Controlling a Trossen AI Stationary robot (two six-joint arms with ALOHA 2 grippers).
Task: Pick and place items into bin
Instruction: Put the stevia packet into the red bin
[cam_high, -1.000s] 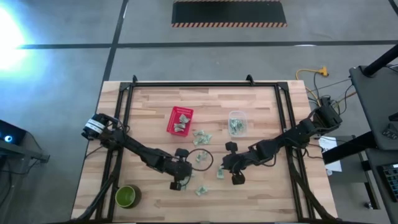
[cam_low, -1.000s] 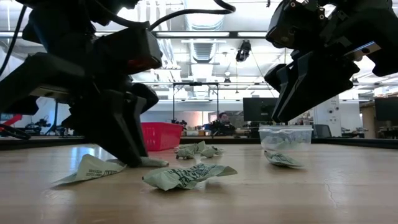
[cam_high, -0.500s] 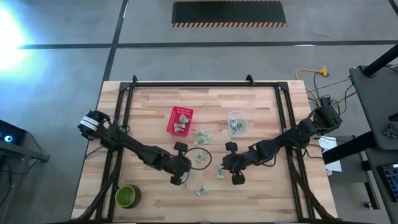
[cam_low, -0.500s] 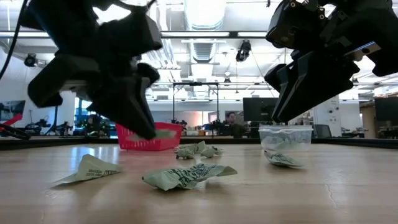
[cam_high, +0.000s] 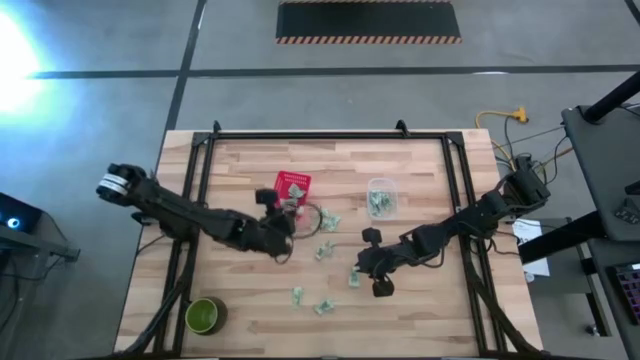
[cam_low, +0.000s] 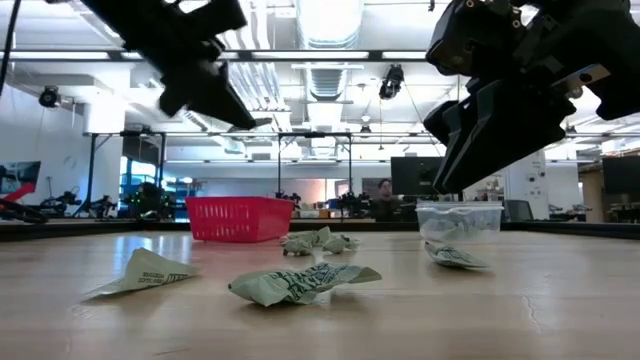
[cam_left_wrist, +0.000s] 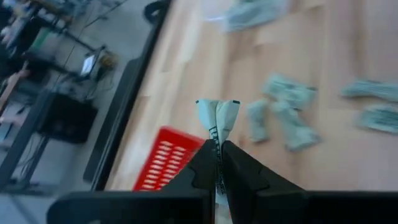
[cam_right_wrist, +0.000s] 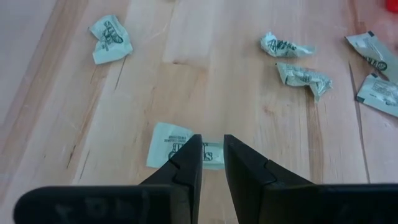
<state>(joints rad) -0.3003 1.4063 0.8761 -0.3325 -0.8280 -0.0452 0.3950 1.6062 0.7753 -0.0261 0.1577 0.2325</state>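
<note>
Small pale green-and-white packets lie flat on the wooden table: a cluster (cam_high: 322, 220), one near my right gripper (cam_high: 355, 278), and two toward the near edge (cam_high: 297, 295), (cam_high: 325, 306). The red basket (cam_high: 290, 188) stands at the far middle. My left gripper (cam_high: 287, 212) hovers beside the basket's near side, shut on one packet (cam_left_wrist: 217, 118). My right gripper (cam_high: 372, 268) hangs above a flat packet (cam_right_wrist: 177, 148). Its fingers stand a narrow gap apart with nothing between them. My left gripper pinches one end of the packet (cam_left_wrist: 218, 134) between its two fingertips (cam_left_wrist: 205, 155). The rest of the packet sticks out past the tips, folded lengthwise. The fingers slant downward toward the table's right side. The packet is lifted clear, above the table next to the red basket (cam_left_wrist: 163, 167).
A clear tub (cam_high: 381, 197) holding packets stands right of the basket. A round green bowl (cam_high: 204, 316) sits at the near left corner. A black frame rail (cam_high: 205, 160) runs around the tabletop. A cable loop (cam_high: 312, 212) hangs by my left gripper.
My left gripper, down on a packet near the front edge a second ago, has risen with it. It has gone toward the far edge, up to the red basket, and tipped from steeply downward to nearer level. The packet is now lifted clear of the table.
</note>
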